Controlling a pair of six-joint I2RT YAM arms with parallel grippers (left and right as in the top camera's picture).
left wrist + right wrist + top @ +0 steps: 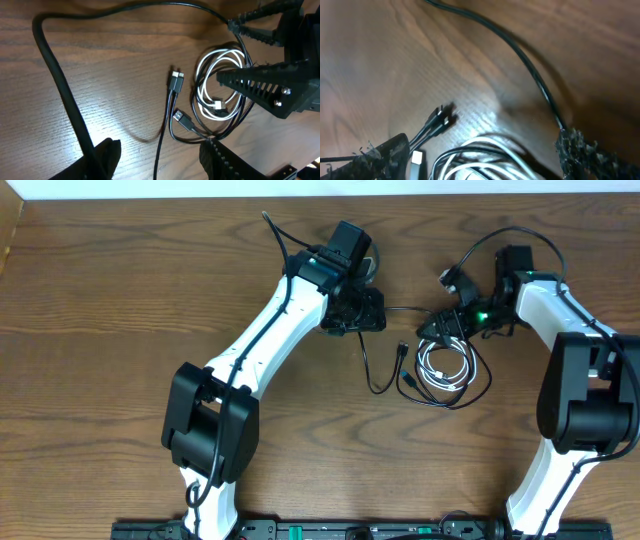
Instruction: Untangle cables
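The white cable (445,367) lies coiled on the table, with the black cable (375,380) looped through and around it. The black cable's plug ends (176,80) lie left of the coil (220,85). My left gripper (360,315) is open, left of the tangle. In the left wrist view its fingers (160,147) straddle one strand of the black cable (162,135) without closing on it. My right gripper (445,328) is open at the coil's far edge. In the right wrist view its fingers (480,160) straddle the white and black loops (485,150).
The black cable curves across the wooden table (120,300) in the left wrist view. The right gripper's fingers (260,80) reach over the coil there. Both arm bases stand at the table's near edge.
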